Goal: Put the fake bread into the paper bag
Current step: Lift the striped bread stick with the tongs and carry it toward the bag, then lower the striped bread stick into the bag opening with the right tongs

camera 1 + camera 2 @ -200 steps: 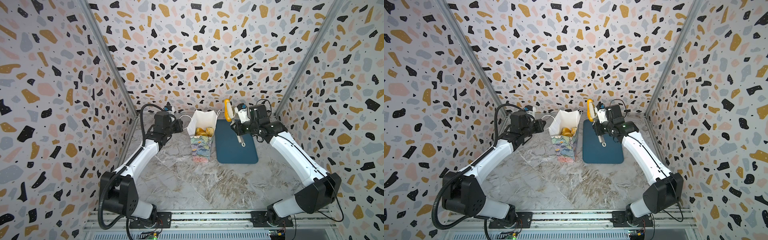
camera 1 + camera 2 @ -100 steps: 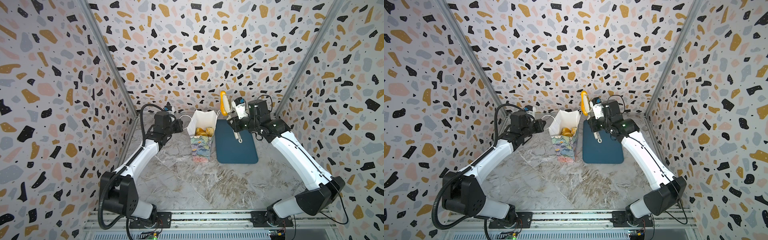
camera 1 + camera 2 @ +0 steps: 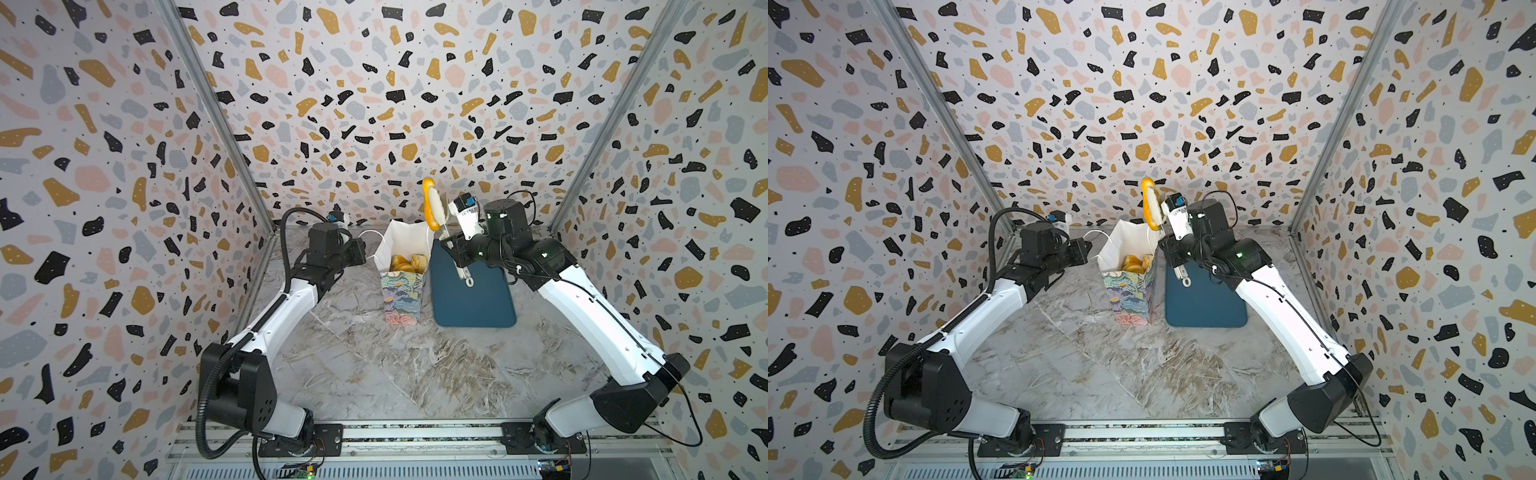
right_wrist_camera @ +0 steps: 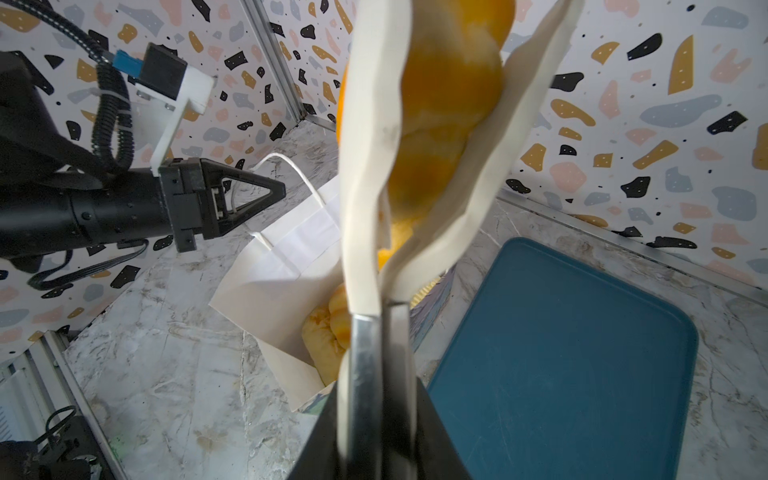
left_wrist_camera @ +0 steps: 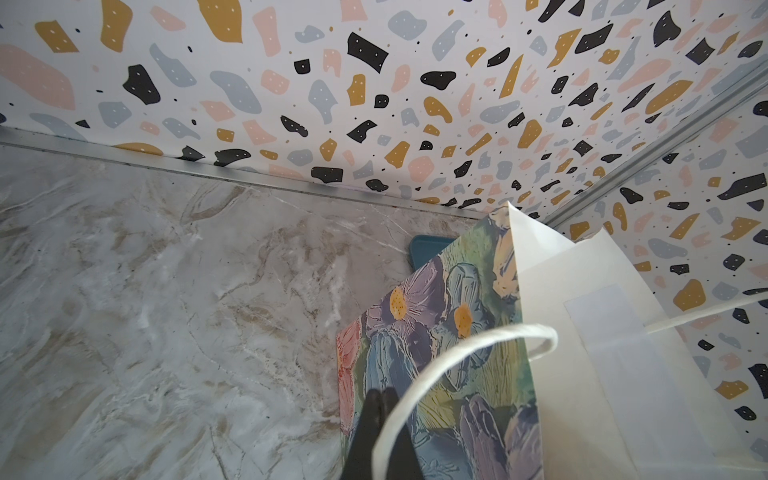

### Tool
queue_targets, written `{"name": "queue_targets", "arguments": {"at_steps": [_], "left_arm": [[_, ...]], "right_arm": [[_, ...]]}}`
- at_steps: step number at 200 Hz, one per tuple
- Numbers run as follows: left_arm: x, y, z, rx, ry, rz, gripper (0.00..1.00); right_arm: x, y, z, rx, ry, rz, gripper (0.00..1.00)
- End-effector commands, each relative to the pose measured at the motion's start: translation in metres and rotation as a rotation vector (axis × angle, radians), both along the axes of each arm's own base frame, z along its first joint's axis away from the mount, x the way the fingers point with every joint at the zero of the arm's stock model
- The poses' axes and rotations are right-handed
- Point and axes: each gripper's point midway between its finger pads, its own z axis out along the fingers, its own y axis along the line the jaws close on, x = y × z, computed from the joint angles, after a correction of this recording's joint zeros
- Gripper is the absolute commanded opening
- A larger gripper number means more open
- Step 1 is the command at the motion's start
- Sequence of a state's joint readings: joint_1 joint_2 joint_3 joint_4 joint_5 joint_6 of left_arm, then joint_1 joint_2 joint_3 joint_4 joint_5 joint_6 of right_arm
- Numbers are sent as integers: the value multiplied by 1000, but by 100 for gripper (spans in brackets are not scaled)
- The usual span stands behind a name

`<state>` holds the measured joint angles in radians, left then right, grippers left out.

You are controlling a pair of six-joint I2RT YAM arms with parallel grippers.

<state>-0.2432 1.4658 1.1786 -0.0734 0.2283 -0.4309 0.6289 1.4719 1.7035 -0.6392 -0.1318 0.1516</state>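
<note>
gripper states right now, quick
left gripper: shut, seemingly on the cord handle of the paper bag
right gripper: shut on the tongs clamping a fake bread

Both arms reach forward from their bases, well apart. The left arm [image 3: 286, 307] runs long and low, forearm nearly level, and the left gripper [image 3: 360, 252] points towards the middle with its jaws pressed flat together. The right arm [image 3: 590, 316] climbs more steeply, its wrist folded inward, and the right gripper [image 3: 453, 247] faces the left one across the gap, jaws squeezed tight
</note>
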Motion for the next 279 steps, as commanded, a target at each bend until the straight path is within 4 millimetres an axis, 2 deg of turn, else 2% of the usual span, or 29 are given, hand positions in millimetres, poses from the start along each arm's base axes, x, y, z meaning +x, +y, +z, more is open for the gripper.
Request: {"name": "queue_targets", "arguments": {"at_steps": [1, 83, 114, 195, 248, 279], "left_arm": [[3, -2, 17, -19, -47, -12, 0], [2, -1, 20, -19, -53, -12, 0], [1, -2, 20, -23, -55, -12, 0], [1, -1, 22, -23, -60, -11, 0], [1, -1, 22, -20, -60, -9, 0], [2, -1, 21, -20, -58, -11, 0]], "right_arm": [[-11, 2, 38, 55, -112, 11, 15], [-30, 35, 43, 70, -141, 88, 15], [-26, 41, 27, 43, -125, 91, 15], [-15, 48, -29, -64, -46, 100, 17], [-12, 47, -45, -94, -26, 88, 21], [-11, 45, -47, -99, -23, 74, 31]]}}
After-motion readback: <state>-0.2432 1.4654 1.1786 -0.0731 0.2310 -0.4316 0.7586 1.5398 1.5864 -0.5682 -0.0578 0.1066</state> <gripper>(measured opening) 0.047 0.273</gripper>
